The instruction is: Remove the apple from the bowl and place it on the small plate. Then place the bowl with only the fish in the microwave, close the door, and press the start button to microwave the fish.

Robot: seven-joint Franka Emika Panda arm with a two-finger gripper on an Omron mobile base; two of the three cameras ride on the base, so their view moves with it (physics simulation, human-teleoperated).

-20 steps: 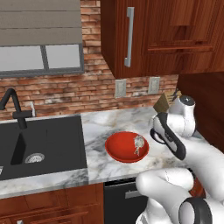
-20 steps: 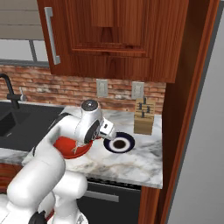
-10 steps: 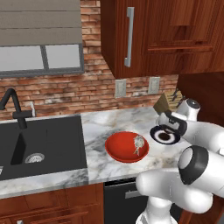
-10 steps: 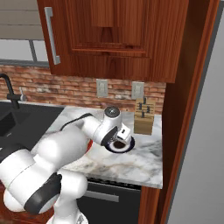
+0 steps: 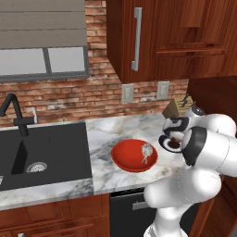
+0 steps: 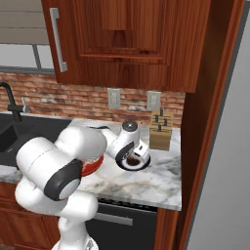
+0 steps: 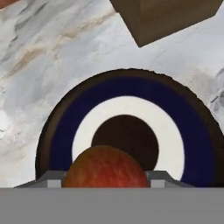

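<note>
The claw (image 7: 105, 183) is clamped on the apple (image 7: 106, 168), poised right over the small plate (image 7: 131, 94) on the marble tabletop (image 7: 52, 52). The red bowl (image 5: 134, 155) sits just left of that plate, fish (image 5: 146, 152) lying inside. A knife block (image 6: 160, 129) stands behind.

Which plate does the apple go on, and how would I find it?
Look at the marble counter under the wooden cabinets, then at the wooden knife block by the wall. The small plate lies in front of that block, right of the red bowl. It has target rings: navy rim, white band, dark centre.
</note>
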